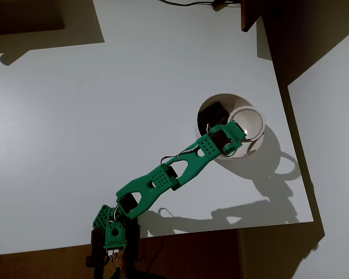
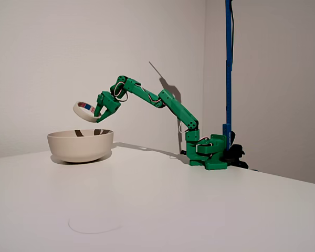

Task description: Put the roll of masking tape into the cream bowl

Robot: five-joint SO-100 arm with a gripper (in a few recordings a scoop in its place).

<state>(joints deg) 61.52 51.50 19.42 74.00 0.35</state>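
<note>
In the fixed view, your green arm (image 2: pixel 163 102) reaches left from its base (image 2: pixel 207 152) with the gripper (image 2: pixel 98 116) clamped on the tape (image 2: pixel 85 111). You have the tape tilted in the air, just above the bowl (image 2: pixel 80 145) and clear of its rim. The bowl sits on the white table (image 2: pixel 173 210), and a blue pole (image 2: pixel 228 63) rises behind the base.

A white table (image 2: pixel 210 210) stands against plain white walls (image 2: pixel 52 58); a blue pole (image 2: pixel 228 63) rises behind it.

Tape roll (image 2: pixel 85 111) held above the bowl (image 2: pixel 80 145).
</note>
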